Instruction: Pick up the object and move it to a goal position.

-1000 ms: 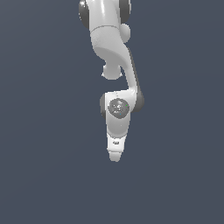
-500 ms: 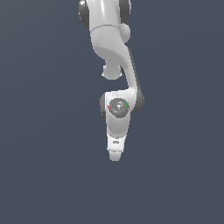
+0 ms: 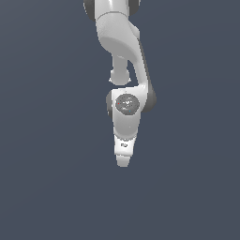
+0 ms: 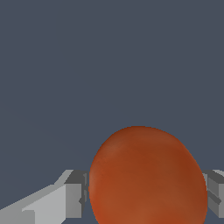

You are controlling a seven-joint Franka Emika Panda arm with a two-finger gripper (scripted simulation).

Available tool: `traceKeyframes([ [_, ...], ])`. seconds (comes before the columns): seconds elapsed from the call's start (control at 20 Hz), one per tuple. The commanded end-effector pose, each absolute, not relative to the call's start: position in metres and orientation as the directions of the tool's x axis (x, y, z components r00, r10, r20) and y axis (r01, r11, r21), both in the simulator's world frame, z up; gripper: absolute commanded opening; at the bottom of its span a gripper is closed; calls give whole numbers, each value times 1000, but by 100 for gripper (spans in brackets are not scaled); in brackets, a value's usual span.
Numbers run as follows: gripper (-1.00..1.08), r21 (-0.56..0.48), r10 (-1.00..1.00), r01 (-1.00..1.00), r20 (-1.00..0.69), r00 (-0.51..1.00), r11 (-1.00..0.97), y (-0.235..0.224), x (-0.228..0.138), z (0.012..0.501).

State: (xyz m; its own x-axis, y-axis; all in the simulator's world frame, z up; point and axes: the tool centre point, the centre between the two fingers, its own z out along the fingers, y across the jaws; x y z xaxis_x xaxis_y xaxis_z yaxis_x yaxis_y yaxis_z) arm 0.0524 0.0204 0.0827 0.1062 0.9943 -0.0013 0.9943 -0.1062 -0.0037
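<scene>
The ball (image 4: 148, 177) is sitting right between the claw's (image 4: 144, 192) fingers (image 4: 70, 192), filling the gap, a finger touching each flank, so the claw is looking clenched on it. In the exterior view the arm (image 3: 123, 42) is hiding the ball entirely. Against the view a second back, the claw tip is sitting a touch higher, and the green light on the wrist joint (image 3: 126, 104) is gone. That suggests the lift is underway; no goal marker is showing.
</scene>
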Motion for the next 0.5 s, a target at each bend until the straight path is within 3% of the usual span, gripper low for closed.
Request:
traceKeyframes([
  [0.0,-100,0,994,994,-2,106,-106,20,48,101],
  [0.45,-100,0,994,994,-3,105,-105,18,21,188],
])
